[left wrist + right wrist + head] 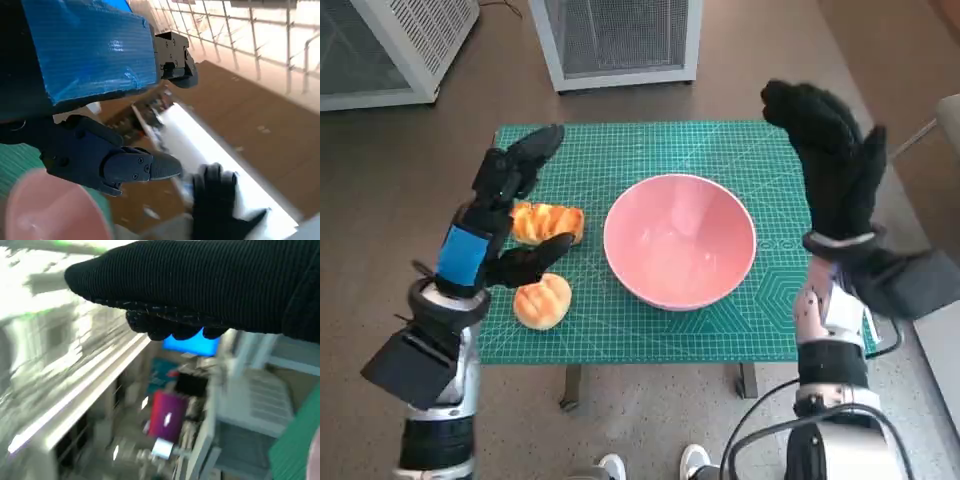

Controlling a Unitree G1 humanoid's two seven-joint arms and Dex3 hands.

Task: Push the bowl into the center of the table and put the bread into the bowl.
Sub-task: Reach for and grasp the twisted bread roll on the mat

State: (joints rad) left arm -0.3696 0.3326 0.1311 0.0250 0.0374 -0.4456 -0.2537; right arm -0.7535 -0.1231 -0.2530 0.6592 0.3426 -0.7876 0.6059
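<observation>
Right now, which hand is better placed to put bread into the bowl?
Left. The left hand hovers open over the two bread pieces, beside the bowl; the right hand is raised to the right of the bowl.

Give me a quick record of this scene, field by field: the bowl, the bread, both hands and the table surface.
bowl: pink bowl, empty, upright, near the middle of the table
bread: two pieces; bread roll to the bowl's left, second roll nearer the table's front edge; neither is in the bowl
left hand: left hand open, above the rolls, holding nothing
right hand: right hand open, raised beside the bowl's right side, holding nothing
surface: green cutting mat covering the tabletop
task state: bread not yet in bowl
</observation>
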